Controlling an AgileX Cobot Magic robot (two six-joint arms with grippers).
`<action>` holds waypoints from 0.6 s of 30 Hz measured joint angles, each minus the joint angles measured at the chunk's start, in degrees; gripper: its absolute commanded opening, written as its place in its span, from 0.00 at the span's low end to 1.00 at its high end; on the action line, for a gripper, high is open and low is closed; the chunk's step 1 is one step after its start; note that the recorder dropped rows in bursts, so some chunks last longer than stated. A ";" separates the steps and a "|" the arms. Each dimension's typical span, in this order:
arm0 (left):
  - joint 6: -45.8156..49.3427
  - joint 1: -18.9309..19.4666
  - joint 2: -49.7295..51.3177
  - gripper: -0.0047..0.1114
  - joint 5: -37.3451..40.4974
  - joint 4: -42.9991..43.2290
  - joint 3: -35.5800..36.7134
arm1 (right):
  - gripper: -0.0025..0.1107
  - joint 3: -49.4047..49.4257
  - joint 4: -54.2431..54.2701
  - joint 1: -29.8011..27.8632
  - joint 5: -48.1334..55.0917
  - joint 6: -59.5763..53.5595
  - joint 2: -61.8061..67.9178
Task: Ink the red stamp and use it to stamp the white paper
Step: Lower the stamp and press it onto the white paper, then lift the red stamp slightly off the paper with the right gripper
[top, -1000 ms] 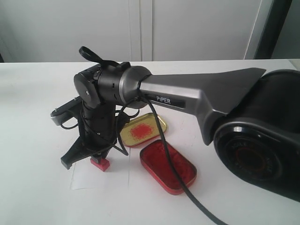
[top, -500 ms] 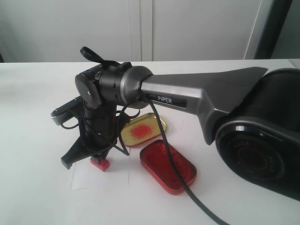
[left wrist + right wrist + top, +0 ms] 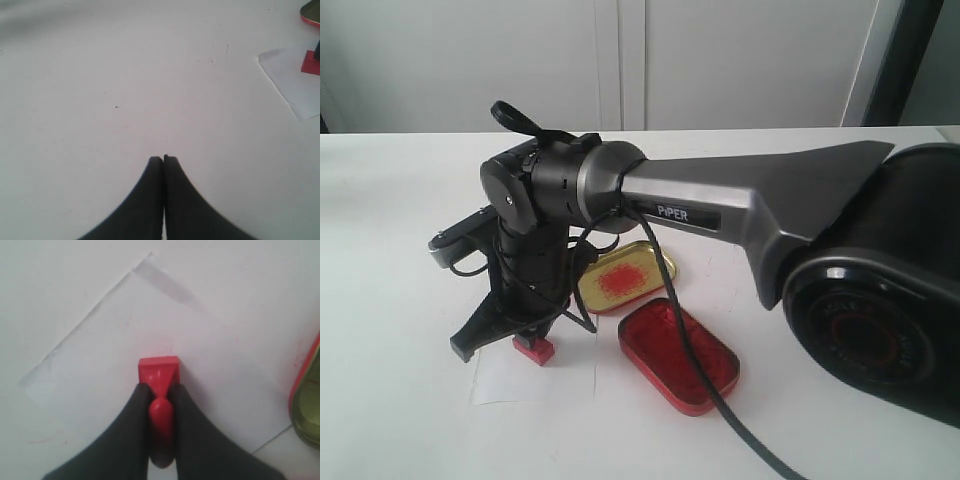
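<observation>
My right gripper (image 3: pixel 530 335) (image 3: pixel 160 390) is shut on the knob of the red stamp (image 3: pixel 533 350) (image 3: pixel 159 371). The stamp's square base rests flat on the white paper (image 3: pixel 535 378) (image 3: pixel 125 340), near the sheet's middle. The paper's corner (image 3: pixel 290 80) and a bit of the stamp (image 3: pixel 311 62) show in the left wrist view. My left gripper (image 3: pixel 163 159) is shut and empty above bare white table, off to the left of the paper; it does not show in the exterior view.
A red round-cornered ink tin (image 3: pixel 677 354) lies just right of the paper. Behind it sits its gold lid (image 3: pixel 625 278) (image 3: pixel 306 410) with a red smudge. The right arm's black cable (image 3: pixel 690 360) hangs across the tin. The arm's big base (image 3: pixel 870 320) fills the right.
</observation>
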 measured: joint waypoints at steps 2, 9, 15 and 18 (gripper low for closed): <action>0.00 0.00 0.00 0.04 0.00 0.00 0.00 | 0.02 0.32 0.00 0.00 -0.13 0.00 -0.35; 0.00 0.00 0.00 0.04 0.00 0.00 0.00 | 0.02 1.06 -0.11 0.00 2.11 0.44 -1.53; 0.00 0.00 0.00 0.04 0.00 0.00 0.00 | 0.02 1.64 -0.93 0.00 3.58 1.21 -2.22; 0.00 0.00 0.00 0.04 0.00 0.00 0.00 | 0.02 1.64 -1.57 0.00 3.83 1.55 -2.22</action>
